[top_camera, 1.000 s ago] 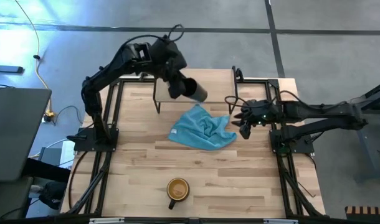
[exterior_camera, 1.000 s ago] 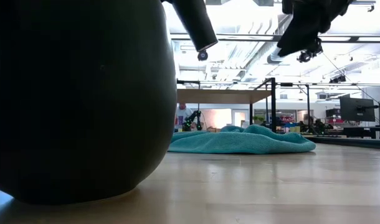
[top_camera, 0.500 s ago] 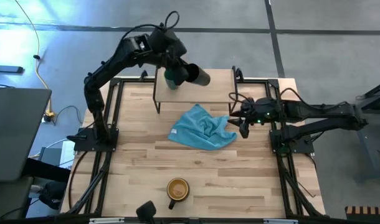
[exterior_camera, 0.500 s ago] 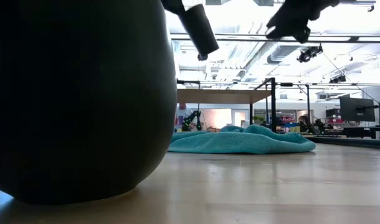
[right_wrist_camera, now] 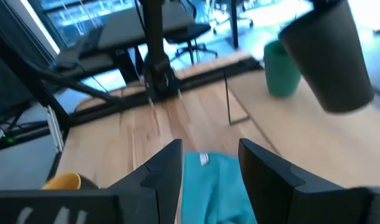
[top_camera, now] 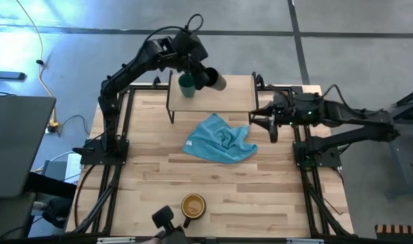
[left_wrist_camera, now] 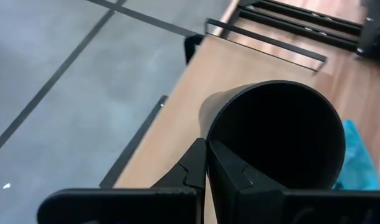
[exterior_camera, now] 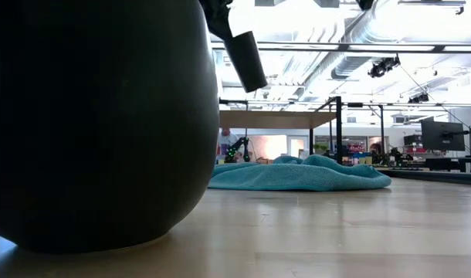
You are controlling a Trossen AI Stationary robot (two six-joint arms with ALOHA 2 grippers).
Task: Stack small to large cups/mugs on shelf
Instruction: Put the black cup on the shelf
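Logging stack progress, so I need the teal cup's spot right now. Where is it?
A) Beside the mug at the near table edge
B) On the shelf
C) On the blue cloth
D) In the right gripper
B: the teal cup stands on the shelf, while the left gripper holds the black cup above it.

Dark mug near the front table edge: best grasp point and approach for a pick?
The dark mug stands upright, yellow-orange inside open to the high view, with its handle pointing toward the front edge. Probably best to come straight down and pinch the rim wall on a side away from the handle, one finger inside, one outside. Its rounded body looks too wide for a side grasp. The right gripper is open and free.
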